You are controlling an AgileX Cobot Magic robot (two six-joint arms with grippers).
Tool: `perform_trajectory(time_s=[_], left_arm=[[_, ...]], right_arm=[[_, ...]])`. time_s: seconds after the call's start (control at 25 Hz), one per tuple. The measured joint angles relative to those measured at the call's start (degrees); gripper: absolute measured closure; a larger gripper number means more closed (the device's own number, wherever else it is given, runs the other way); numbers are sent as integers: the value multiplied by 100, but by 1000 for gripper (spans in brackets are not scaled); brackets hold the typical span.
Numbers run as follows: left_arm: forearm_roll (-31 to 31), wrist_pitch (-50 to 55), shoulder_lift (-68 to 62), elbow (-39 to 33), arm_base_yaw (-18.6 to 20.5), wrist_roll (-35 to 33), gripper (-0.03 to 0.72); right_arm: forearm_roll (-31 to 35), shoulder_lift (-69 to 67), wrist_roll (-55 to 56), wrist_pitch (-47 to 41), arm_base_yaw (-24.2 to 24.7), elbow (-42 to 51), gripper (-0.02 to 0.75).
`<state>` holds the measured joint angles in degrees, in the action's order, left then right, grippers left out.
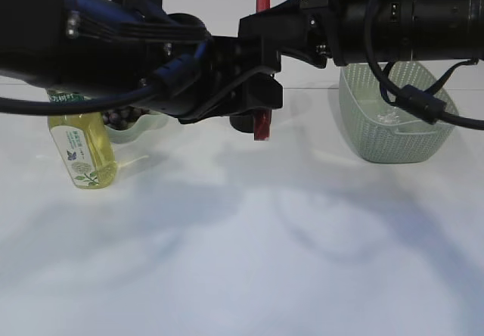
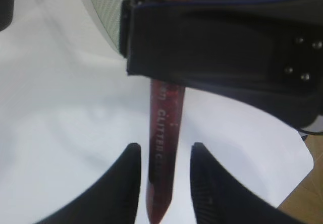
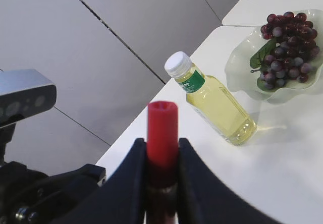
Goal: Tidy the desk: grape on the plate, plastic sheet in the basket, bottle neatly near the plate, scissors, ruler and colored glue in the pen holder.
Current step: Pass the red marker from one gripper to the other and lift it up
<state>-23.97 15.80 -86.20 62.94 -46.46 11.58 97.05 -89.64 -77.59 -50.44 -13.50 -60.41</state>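
White desk [image 1: 242,260]: bottle [image 1: 85,150], grape plate [image 1: 136,128], basket [image 1: 393,120] around.

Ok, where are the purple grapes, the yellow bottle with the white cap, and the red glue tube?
purple grapes [image 3: 288,41], right wrist view, middle of the bunch.
yellow bottle with white cap [image 3: 222,110], right wrist view, its body.
red glue tube [image 2: 165,148], left wrist view, printed barrel.

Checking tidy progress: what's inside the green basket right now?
The exterior view shows the green basket holding a clear plastic sheet, visible through the mesh wall. The right arm covers its top rim, so anything else inside cannot be confirmed.
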Motion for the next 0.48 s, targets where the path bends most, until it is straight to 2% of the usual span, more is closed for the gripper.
perform_trajectory(time_s=[0.16, 0.36, 0.48], left_arm=[[-38, 75, 0, 0, 14, 0, 383], [210, 266, 0, 0, 79, 0, 369], [279, 485, 58, 0, 252, 0, 367]], right_arm=[[0, 0, 0, 20, 0, 0, 603], [-9, 0, -12, 35, 0, 0, 603], [-9, 0, -12, 67, 0, 0, 604]])
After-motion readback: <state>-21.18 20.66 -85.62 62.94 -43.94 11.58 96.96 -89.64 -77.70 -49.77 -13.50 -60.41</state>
